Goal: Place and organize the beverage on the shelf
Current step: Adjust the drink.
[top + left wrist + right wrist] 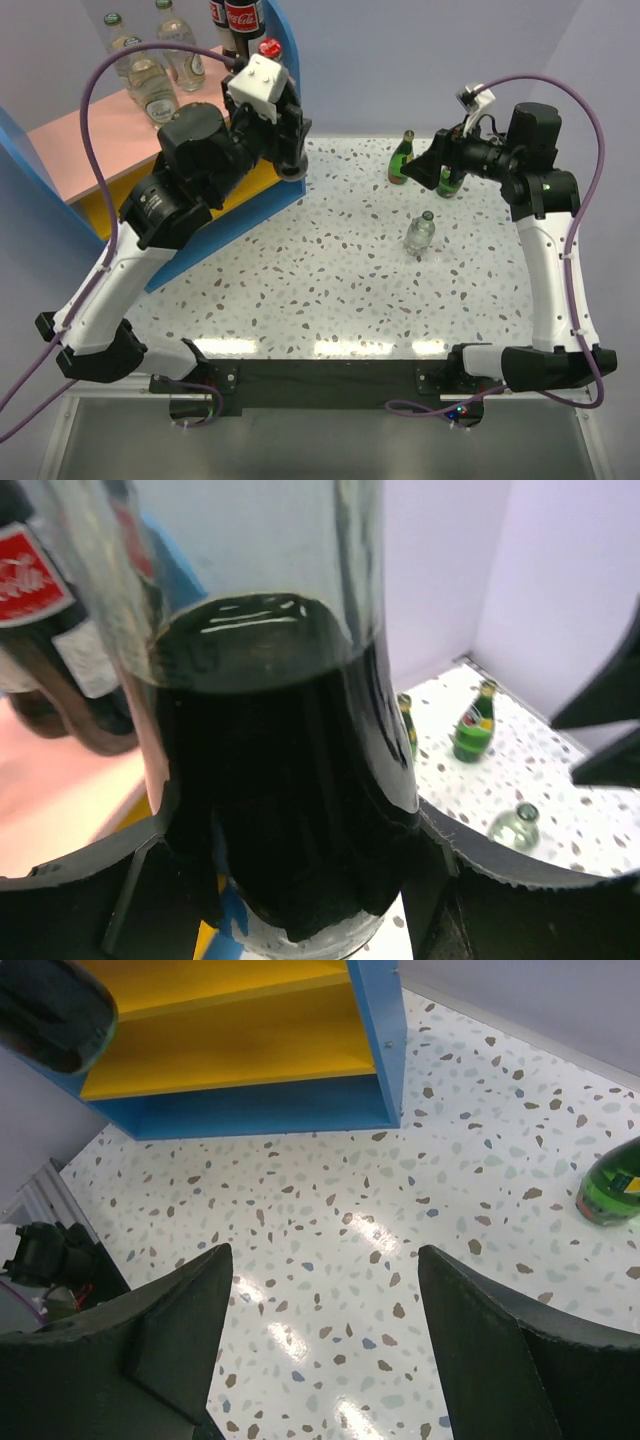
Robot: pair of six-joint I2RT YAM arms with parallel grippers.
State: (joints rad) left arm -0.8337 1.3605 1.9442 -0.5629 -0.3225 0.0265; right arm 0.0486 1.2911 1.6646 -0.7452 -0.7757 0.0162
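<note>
Left gripper (300, 875) clamped on a cola bottle (280, 780), upright, at the right blue panel of the shelf (95, 140), level with its pink top board. Can't tell if the bottle's base is set down. More colas (243, 15) stand on the shelf top just behind it, clear bottles (150, 85) further left. Right gripper (325, 1260) spread, empty, over the table (330, 290) well right of the shelf. Two green bottles (402, 160) and a lone clear one (420, 232) stand on the table near it.
</note>
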